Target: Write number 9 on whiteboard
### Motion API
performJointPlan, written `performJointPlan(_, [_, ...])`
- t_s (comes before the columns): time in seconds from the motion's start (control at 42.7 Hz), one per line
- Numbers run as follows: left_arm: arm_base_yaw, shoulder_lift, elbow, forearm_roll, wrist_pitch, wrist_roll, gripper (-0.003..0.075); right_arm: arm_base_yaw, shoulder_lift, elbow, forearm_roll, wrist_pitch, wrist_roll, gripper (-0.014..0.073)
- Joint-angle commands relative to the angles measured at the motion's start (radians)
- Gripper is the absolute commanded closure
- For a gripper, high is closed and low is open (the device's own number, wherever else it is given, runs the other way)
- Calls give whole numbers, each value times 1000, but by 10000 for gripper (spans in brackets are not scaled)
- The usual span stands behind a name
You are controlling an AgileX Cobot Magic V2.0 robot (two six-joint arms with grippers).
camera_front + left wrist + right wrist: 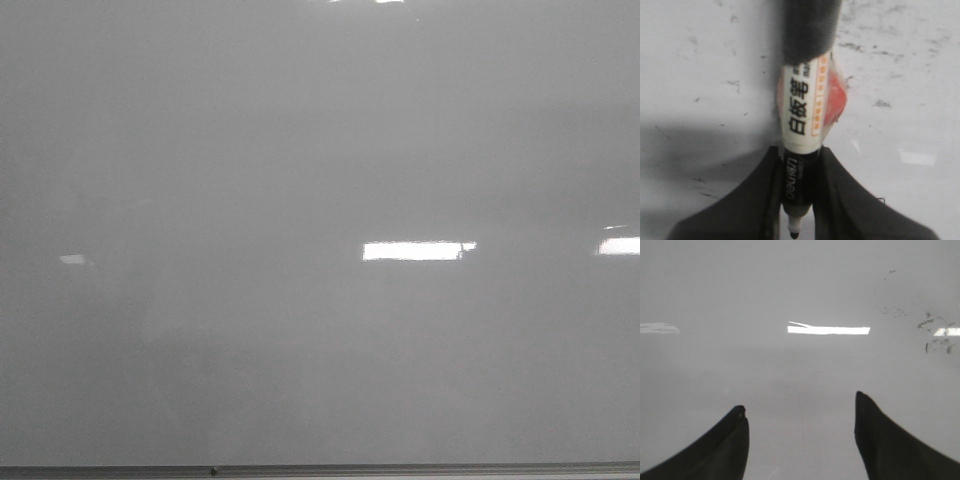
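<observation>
The whiteboard [300, 150] fills the front view, glossy grey-white, with a thin metal edge strip [400, 468] along the bottom. No number 9 shows on it in any view. No gripper shows in the front view. In the left wrist view my left gripper [799, 155] is shut on a whiteboard marker [802, 115] with a white label, black barrel and uncapped black tip [794, 233], held over the board [700, 75]. In the right wrist view my right gripper [800, 410] is open and empty above the bare board [800, 290].
Bright rectangular light reflections [415, 250] lie on the board. Faint dark smudges of old ink [935, 332] show in the right wrist view, and small specks [880, 102] in the left wrist view.
</observation>
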Motion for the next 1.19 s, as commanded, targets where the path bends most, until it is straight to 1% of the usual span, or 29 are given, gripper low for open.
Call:
performJointPlan(0.0, [-17,-105,-50,-8,66,-7,739,-4,17,-39,1,-73,0,109])
performJointPlan(0.141, [-75,-192,-160,-8,404,3,739,-4,23,-42,9,-35,0,109])
performJointPlan(0.187, [-112,-202,-197,-6,534,39,739,-3,30,-48,14,-12,0,109])
performJointPlan(0.258, [-181,-207,-273,-16,663,109,739,-3,52,-62,13,37,0,109])
performJointPlan(0.304, [-251,-207,-329,-41,766,186,739,-1,76,-79,15,71,0,109])
performJointPlan(0.351, [-315,-207,-372,-82,819,288,739,1,101,-96,19,100,0,109])
performJointPlan(0.398, [-370,-207,-400,-128,884,413,739,4,124,-109,33,117,-16,109])
performJointPlan(0.422, [-407,-207,-420,-157,913,506,739,8,140,-121,42,131,-30,109])
performJointPlan(0.515, [-516,-207,-471,-268,1023,763,739,38,185,-160,109,176,-124,109])
performJointPlan(0.585, [-580,-207,-498,-303,1059,877,739,66,229,-199,189,236,-223,109])
performJointPlan(0.632, [-637,-207,-514,-311,1076,930,739,107,275,-238,272,318,-342,109])
performJointPlan(0.749, [-727,-207,-520,-312,1078,996,739,193,383,-318,459,502,-609,106])
performJointPlan(0.796, [-754,-207,-520,-312,1078,1007,739,229,425,-347,536,547,-686,106])
performJointPlan(0.89, [-782,-207,-520,-314,1078,1019,739,297,502,-392,660,571,-785,106])
performJointPlan(0.96, [-793,-207,-520,-316,1076,1019,739,340,556,-423,724,563,-854,106])
performJointPlan(1.171, [-796,-207,-520,-320,1074,1019,739,446,727,-513,851,524,-1010,106])
